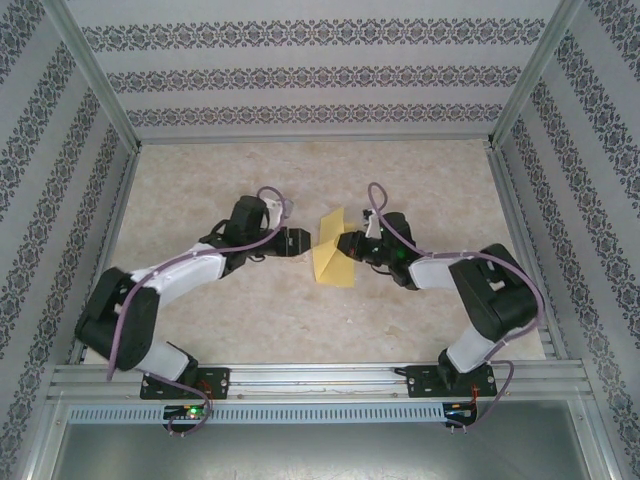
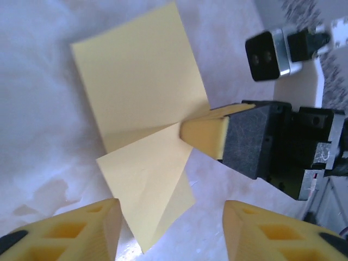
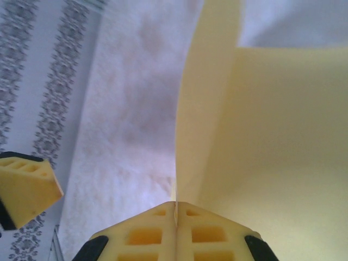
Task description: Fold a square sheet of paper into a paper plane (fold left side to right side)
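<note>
The pale-yellow sheet of paper [image 1: 335,262] lies mid-table, partly folded, with one flap raised. In the left wrist view the paper [image 2: 136,81] shows a flat upper panel and a creased lower flap whose point reaches down between my left fingers. My left gripper [image 2: 171,231] is open just left of the sheet [image 1: 300,242], and nothing is pinched between its fingers. My right gripper [image 1: 347,245] is shut on the sheet's right edge. Its yellow fingertips [image 2: 201,136] clamp the paper at the crease. In the right wrist view the gripper [image 3: 175,213] holds the thin paper [image 3: 272,136], which stands up from the jaws.
The marbled beige table [image 1: 200,180] is boxed in by patterned walls [image 1: 300,80] on three sides and a metal rail [image 1: 320,380] at the near edge. A left finger [image 3: 24,190] shows at the left of the right wrist view.
</note>
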Controlling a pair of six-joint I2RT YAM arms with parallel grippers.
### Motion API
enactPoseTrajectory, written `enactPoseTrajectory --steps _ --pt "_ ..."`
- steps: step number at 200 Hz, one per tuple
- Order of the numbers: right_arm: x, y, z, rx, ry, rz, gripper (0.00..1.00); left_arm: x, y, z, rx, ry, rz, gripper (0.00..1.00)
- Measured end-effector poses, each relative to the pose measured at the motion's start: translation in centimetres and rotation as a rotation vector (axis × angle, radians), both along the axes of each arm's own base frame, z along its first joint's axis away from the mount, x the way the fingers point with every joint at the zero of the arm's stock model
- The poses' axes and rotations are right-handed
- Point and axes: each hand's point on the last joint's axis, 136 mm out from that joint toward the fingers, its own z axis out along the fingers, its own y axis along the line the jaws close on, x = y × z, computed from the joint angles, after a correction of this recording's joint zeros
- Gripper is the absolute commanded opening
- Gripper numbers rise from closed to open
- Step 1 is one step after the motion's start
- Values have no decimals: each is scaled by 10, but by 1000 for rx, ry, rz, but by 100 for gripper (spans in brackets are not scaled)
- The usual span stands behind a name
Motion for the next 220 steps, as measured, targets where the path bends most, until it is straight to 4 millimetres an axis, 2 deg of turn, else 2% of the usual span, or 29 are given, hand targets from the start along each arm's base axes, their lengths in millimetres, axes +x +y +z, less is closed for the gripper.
enactPoseTrajectory --steps 26,52,71,91,115,174,196,220 --pt "6 -17 69 73 -184 -12 0 5 24 42 -70 -87 44 68" --pt "-3 -33 139 145 -379 -7 0 2 38 75 -183 -154 65 84" --pt "-19 -39 181 188 -503 13 0 -1 34 96 -298 -197 55 86" --pt "-34 -40 210 227 -591 36 0 -3 27 120 -434 -221 23 83" --pt "-39 -40 225 261 -627 45 0 -4 15 143 -555 -231 -38 83" --pt "-46 -19 232 315 -610 101 0 -22 -23 168 -661 -222 -190 81" --pt "-49 -11 235 329 -617 124 0 -20 -35 171 -676 -215 -221 78" --pt "-49 -9 236 337 -621 126 0 -15 -42 165 -691 -184 -231 74"
